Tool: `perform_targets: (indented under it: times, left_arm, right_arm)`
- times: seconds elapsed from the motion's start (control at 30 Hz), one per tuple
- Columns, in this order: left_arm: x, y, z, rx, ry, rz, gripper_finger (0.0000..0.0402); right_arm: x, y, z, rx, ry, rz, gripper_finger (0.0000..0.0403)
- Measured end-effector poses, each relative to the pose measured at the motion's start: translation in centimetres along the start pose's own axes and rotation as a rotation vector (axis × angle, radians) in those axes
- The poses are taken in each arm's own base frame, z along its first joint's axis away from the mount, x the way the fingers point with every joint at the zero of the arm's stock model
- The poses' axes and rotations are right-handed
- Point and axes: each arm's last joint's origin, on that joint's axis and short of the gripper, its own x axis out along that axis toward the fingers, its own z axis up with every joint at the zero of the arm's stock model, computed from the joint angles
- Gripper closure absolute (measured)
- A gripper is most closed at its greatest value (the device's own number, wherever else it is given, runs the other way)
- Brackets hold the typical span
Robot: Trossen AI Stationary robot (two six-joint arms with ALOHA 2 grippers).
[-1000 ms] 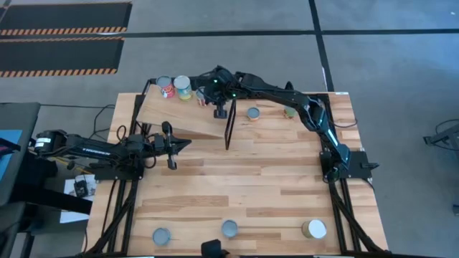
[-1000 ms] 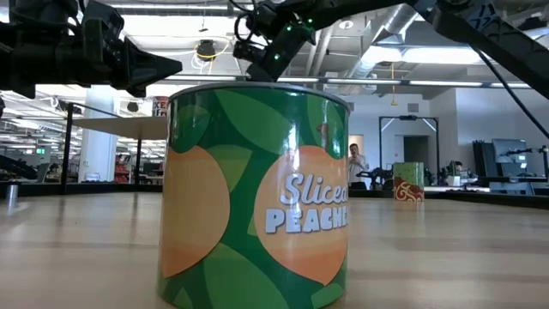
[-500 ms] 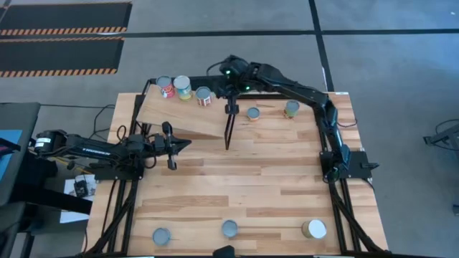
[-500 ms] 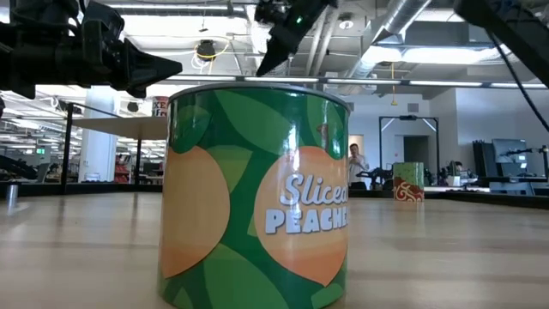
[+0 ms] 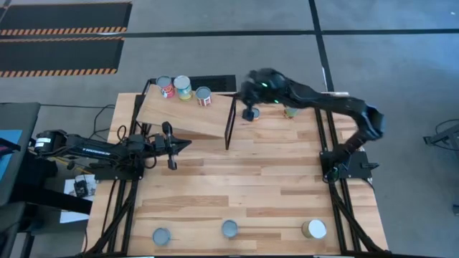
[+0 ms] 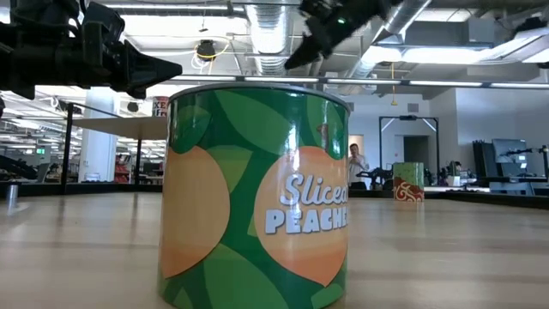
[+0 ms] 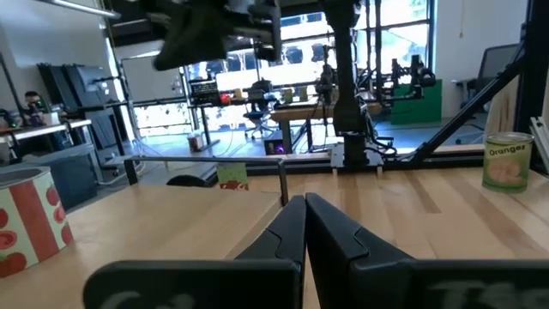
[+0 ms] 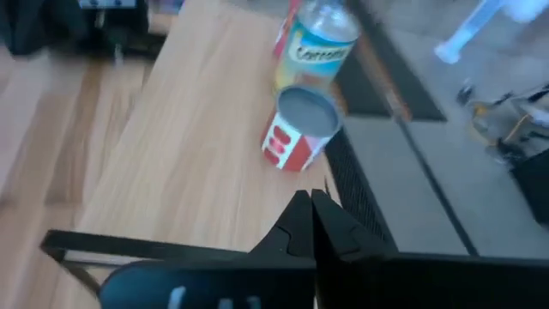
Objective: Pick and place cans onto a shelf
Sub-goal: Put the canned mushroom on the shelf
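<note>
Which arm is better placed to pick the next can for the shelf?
Right. Its gripper hangs at the table's far edge beside a loose can. The left gripper waits, shut, near the shelf.

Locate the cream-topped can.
High view: the cream-topped can stands at the table's near edge on the right arm's side, rightmost of three cans, beside a grey-topped can.

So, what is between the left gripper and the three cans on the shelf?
In the high view, only the shelf's bare sloping board lies between the left gripper and the three cans.

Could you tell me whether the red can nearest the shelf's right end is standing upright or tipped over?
Upright. The red can shows its round grey top from above, on the shelf beside two others.
</note>
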Motion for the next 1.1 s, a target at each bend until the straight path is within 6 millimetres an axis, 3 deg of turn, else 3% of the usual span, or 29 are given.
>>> perform_targets:
  times: [0.23, 0.43, 0.57, 0.83, 1.1]
  left_arm:
    - [0.0, 0.1, 0.0, 0.007, 0.005, 0.040, 0.0400]
    - [0.0, 0.1, 0.0, 0.007, 0.006, 0.047, 0.0400]
    - [0.0, 0.1, 0.0, 0.006, 0.006, 0.048, 0.0400]
    - [0.0, 0.1, 0.0, 0.006, 0.007, 0.047, 0.0400]
    - [0.0, 0.1, 0.0, 0.006, 0.007, 0.048, 0.0400]
  right_arm:
    - [-2.7, 1.5, -6.6, 0.172, -0.057, -0.048, 0.0399]
    - [-2.0, 2.4, -11.5, 0.264, 0.033, -0.053, 0.0390]
    - [-0.4, 2.5, -14.3, 0.335, 0.156, -0.073, 0.0368]
    - [3.6, 2.7, -18.0, 0.330, 0.323, -0.062, 0.0297]
    - [5.8, 2.2, -18.4, 0.229, 0.385, -0.122, 0.0225]
